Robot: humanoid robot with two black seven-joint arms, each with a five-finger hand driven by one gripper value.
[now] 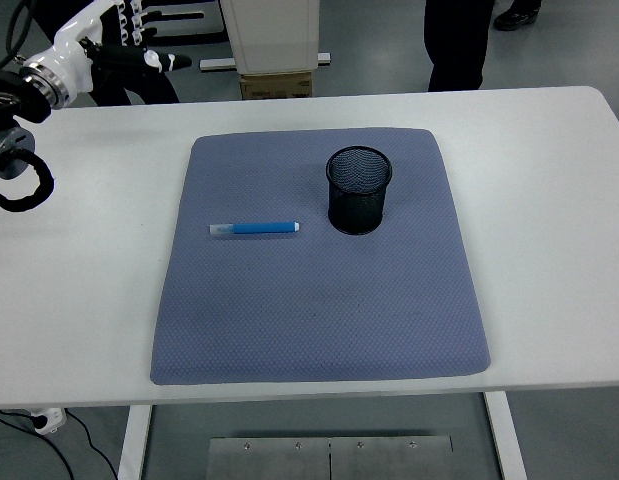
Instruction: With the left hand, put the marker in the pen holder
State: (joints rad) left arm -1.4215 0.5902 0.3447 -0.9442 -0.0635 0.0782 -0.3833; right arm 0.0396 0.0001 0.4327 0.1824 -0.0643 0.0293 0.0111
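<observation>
On mat (319, 300), marker (254, 229) lies crosswise.

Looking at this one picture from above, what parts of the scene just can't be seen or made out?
- Left hand, head view: reaches past the table's far edge, fingers hard to separate against the dark background.
- Right arm: outside the picture altogether.
- Pen holder: its dark mesh hides the bottom inside.
- Marker: any print is too small to read.
- People at the top: cut off by the picture's edge.

Bright, even overhead light; the white table (549, 200) shows mild glare, the pen holder (359, 190) casts little shadow, focus sharp throughout.
</observation>
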